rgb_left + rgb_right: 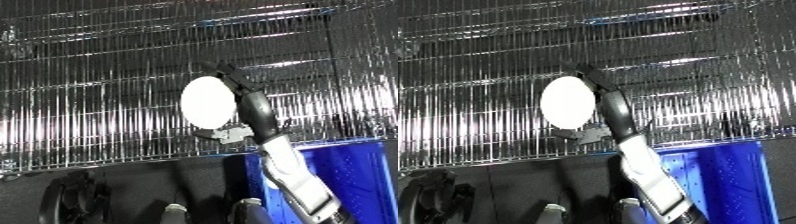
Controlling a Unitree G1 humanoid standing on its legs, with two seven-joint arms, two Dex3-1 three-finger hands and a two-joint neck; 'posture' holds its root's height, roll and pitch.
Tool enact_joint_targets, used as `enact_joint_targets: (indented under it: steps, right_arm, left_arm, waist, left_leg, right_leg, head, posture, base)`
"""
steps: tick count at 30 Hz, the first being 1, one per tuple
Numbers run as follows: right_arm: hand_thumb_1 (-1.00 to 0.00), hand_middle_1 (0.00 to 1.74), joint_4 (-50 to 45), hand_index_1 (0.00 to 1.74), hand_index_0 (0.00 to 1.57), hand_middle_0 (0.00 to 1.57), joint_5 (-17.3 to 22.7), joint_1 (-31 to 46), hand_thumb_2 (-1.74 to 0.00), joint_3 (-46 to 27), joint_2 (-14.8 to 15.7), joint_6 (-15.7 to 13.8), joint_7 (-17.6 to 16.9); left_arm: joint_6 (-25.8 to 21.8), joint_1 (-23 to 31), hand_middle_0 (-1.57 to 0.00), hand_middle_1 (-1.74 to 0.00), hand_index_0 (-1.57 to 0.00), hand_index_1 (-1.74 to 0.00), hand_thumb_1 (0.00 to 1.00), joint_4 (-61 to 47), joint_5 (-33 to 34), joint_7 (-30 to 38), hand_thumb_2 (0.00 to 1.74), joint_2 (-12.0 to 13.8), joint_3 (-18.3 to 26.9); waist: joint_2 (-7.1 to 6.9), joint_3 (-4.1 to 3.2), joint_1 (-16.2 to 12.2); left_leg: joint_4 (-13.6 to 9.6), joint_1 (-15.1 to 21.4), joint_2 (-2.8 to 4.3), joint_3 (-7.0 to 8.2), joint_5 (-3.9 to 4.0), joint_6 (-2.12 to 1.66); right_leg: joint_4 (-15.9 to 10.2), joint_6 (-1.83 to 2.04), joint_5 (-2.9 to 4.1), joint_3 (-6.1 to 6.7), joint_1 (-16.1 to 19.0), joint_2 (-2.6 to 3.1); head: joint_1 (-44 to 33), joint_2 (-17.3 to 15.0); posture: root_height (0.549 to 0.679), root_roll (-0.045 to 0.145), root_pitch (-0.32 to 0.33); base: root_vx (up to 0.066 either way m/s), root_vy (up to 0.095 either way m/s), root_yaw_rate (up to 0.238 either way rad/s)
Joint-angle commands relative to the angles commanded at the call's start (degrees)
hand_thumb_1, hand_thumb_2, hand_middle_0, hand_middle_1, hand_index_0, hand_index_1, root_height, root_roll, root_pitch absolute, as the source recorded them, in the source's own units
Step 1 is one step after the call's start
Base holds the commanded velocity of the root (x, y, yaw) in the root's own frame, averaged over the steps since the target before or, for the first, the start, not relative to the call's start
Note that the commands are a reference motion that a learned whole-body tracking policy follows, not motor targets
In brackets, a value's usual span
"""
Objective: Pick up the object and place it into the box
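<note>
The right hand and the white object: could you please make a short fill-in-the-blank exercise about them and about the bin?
1. The right hand holds an oval object whose colour is ____.
2. The bin at the lower right has the colour ____.
3. Behind the object there is a shelf made of metal ____.
4. The object is not yet ____ the bin.

Missing words: white; blue; wire; inside

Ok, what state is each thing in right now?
White object: lifted, held up in front of the wire shelf.
Right robot hand: raised, fingers curled round the object.
Blue bin: open-topped, at lower right, object not in it yet.
Left robot hand: partly in view, at the lower left edge.
</note>
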Motion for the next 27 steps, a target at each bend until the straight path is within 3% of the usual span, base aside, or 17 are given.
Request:
enact_joint_targets:
  steps: [4, 12, 17, 27]
  right_arm:
    - [-0.8, 1.39, 0.9, 1.39, 1.26, 1.26, -0.1, 0.1, -1.39, 0.1, -0.4, -0.1, -0.1]
    - [-0.8, 1.39, 0.4, 1.39, 1.26, 1.26, -0.6, 0.8, -1.39, -0.8, -1.1, -1.5, -2.1]
    - [-0.8, 1.39, -3.9, 1.39, 1.26, 1.26, -1.9, 2.6, -1.39, -2.7, -1.7, -3.3, -4.4]
    - [-0.8, 1.39, -15.3, 1.39, 1.26, 1.26, -7.8, 12.0, -1.39, -9.4, -4.3, -7.3, -5.3]
  left_arm:
    - [-0.2, -0.3, -1.57, -1.74, -1.57, -1.74, 1.0, 0.2, -0.2, -0.2, 1.74, 0.0, -0.1]
    - [-0.6, -0.8, -1.57, -1.74, -1.57, -1.74, 1.0, 0.4, 0.5, 0.2, 1.74, 0.0, -0.1]
    - [-1.3, -0.2, -1.57, -1.74, -1.57, -1.74, 1.0, 0.2, 0.7, 0.2, 1.74, 0.5, 0.7]
    - [-1.6, 2.2, -1.57, -1.74, -1.57, -1.74, 1.0, 0.7, 1.7, -0.6, 1.74, 0.6, 4.6]
  waist:
    - [-0.03, 0.0, -0.1]
    - [-0.4, 0.0, -0.6]
    - [-0.88, 0.0, -1.8]
    - [-2.31, 0.0, -5.9]
  left_leg:
    - [-0.5, 0.1, 0.07, -0.01, 0.27, 0.0]
    - [-2.4, 1.6, 0.15, -0.19, 0.8, -0.03]
    - [-3.9, 3.3, 0.29, -0.26, 0.84, 0.04]
    - [-6.5, 7.1, 2.26, 0.72, 0.7, -0.01]
  right_leg:
    - [-0.4, 0.11, 0.31, 0.03, 0.0, 0.12]
    - [-2.1, 0.41, 1.0, 0.38, 1.5, 0.43]
    - [-3.4, 0.51, 1.1, 0.95, 3.1, 1.05]
    - [-5.7, 0.81, 1.36, 2.86, 6.1, 2.31]
  head:
    - [0.3, 0.6]
    - [0.2, 1.9]
    - [-0.9, 2.2]
    - [-3.6, 2.9]
  posture:
    - [0.596, 0.067, 0.107]
    - [0.601, 0.063, 0.101]
    - [0.605, 0.061, 0.093]
    - [0.613, 0.057, 0.071]
  base:
    - [-0.042, -0.002, -0.003]
    - [-0.033, -0.023, -0.024]
    - [-0.034, -0.024, -0.119]
    - [-0.041, -0.035, -0.201]
